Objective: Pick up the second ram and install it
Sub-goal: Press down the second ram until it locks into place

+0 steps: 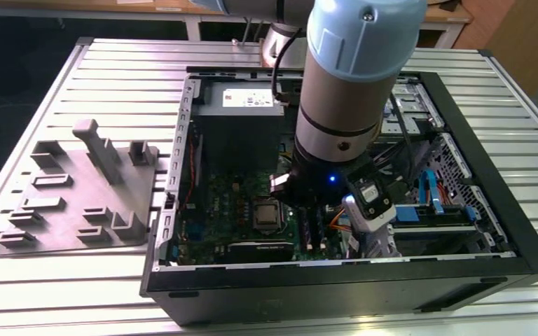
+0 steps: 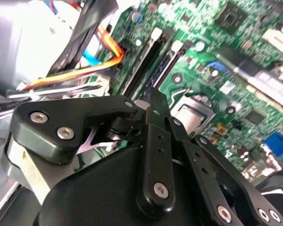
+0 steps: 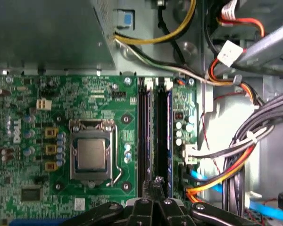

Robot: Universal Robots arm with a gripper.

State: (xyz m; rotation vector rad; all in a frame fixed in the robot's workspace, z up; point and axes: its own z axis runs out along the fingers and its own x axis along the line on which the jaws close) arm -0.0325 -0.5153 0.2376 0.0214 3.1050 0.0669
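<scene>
First wrist view: hand (image 3: 156,184) closed, empty, just above RAM slots (image 3: 154,136) on green board (image 3: 42,141). Second ram (image 3: 169,141) sits in one slot.

The exterior view looks down from above at an angle, well back, taking in the open computer case (image 1: 344,280) on the slatted table (image 1: 64,280). Both wrist views sit close over the green motherboard (image 3: 108,99) (the first facing it squarely, the second tilted, seemingly from lower). They share its processor socket (image 2: 191,113).
</scene>
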